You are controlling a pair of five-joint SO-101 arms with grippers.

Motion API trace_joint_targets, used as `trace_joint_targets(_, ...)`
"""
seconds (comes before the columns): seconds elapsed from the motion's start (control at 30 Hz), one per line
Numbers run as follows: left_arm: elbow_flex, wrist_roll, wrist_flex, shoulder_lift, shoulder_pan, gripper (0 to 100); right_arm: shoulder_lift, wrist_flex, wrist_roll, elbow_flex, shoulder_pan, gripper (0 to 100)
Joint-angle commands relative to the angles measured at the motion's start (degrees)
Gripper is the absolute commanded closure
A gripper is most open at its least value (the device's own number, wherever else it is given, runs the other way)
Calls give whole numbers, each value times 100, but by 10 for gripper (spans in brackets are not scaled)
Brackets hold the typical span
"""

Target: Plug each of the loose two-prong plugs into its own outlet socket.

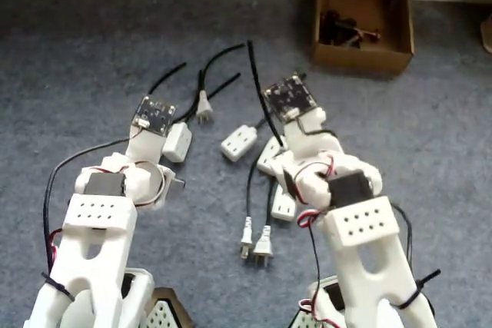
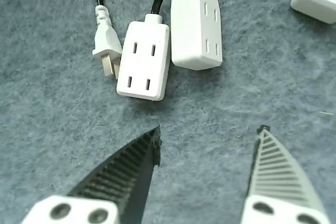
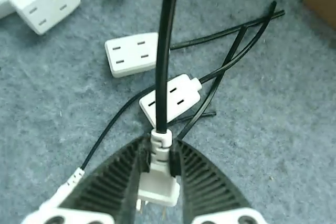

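Note:
My right gripper (image 3: 160, 146) is shut on a white two-prong plug (image 3: 157, 184), whose black cord (image 3: 165, 51) runs away from the fingers. Just beyond it on the carpet lie two white outlet sockets (image 3: 170, 97) (image 3: 131, 53), face up. My left gripper (image 2: 209, 129) is open above bare carpet. A short way past its fingertips two more sockets (image 2: 143, 60) (image 2: 196, 22) lie side by side, with a loose white plug (image 2: 106, 40) next to them. From above, that plug (image 1: 204, 109) lies hidden under the left arm, and two loose plugs (image 1: 246, 240) (image 1: 263, 245) lie between the arms.
A cardboard box (image 1: 361, 24) with small parts stands at the back right. Black cords (image 1: 223, 63) cross the carpet behind the sockets. Another socket (image 1: 283, 205) lies beside the right arm's base side.

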State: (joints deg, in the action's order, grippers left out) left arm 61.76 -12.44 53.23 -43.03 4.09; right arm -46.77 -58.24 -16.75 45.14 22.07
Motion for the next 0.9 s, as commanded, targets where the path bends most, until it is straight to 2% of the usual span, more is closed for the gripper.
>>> trace_joint_targets(0.0,-347,62,53,-163,-154,730,-576,585,440,136,-136,993)
trace_joint_targets(0.33,-330,62,53,-163,-154,730,-1648,1385,1275,778,-435,993)
trace_joint_targets(0.4,-330,62,53,-163,-154,730,-1912,1569,1064,998,-532,991)
trace_joint_targets(0.63,-382,62,35,-163,-171,730,-2747,1701,-519,2009,-567,993)
trace_joint_targets(0.77,-576,62,70,-163,-400,730,-3073,1780,-545,2352,-541,993)
trace_joint_targets(0.87,-708,62,123,-163,-752,730,-3266,2457,-211,2475,-523,993)
